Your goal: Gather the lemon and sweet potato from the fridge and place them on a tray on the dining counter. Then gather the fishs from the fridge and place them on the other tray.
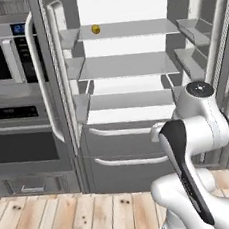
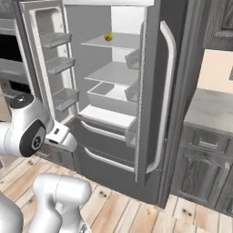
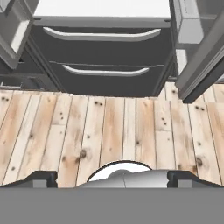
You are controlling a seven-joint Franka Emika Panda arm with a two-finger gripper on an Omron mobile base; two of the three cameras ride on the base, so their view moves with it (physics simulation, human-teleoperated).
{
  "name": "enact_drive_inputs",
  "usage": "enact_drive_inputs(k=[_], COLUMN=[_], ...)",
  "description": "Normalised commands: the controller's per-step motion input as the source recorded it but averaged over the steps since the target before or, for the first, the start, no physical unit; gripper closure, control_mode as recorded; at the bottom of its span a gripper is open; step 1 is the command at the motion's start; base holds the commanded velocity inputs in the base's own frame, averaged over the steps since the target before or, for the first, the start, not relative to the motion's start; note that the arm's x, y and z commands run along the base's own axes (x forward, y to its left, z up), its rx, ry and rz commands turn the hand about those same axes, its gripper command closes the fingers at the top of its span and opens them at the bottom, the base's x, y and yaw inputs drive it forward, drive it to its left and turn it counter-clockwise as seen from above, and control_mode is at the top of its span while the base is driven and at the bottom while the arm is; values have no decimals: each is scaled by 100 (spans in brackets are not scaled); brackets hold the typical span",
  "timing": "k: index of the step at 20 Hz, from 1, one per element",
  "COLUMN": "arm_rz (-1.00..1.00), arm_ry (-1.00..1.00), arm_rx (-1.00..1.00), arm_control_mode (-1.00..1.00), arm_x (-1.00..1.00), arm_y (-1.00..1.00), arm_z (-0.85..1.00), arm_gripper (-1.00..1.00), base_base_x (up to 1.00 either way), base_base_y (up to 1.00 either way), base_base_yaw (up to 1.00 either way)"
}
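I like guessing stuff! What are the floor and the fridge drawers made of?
The floor looks like pale wooden planks: you can see grain, dark knots and seams between boards. The fridge drawers look like dark grey metal with a dull, matte finish and paler curved handles, though it could be painted plastic; the picture cannot settle it.

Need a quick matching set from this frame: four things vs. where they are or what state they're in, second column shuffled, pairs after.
Things:
1. lemon
2. fridge doors
3. gripper
4. fridge drawers

Place or state:
A. shut, below the shelves
B. open, over the wooden floor
C. swung open to both sides
D. on an upper shelf, left part as seen in the left base view

Pairs: 1-D, 2-C, 3-B, 4-A
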Motion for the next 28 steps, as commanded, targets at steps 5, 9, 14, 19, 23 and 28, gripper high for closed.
enact_drive_inputs(k=[5, 9, 14, 19, 23, 28], arm_rz=[0, 0, 0, 0, 0, 0], arm_ry=[0, 0, 0, 0, 0, 0], arm_rx=[0, 0, 0, 0, 0, 0], arm_control_mode=[100, 100, 100, 100, 100, 100], arm_x=[0, 0, 0, 0, 0, 0], arm_y=[0, 0, 0, 0, 0, 0], arm_z=[0, 0, 0, 0, 0, 0], arm_gripper=[-100, -100, -100, -100, -100, -100], base_base_x=[45, 57, 58, 43, 49, 53], base_base_y=[24, 34, 43, 24, 21, 40], base_base_yaw=[-34, -31, -25, -22, -21, -19])
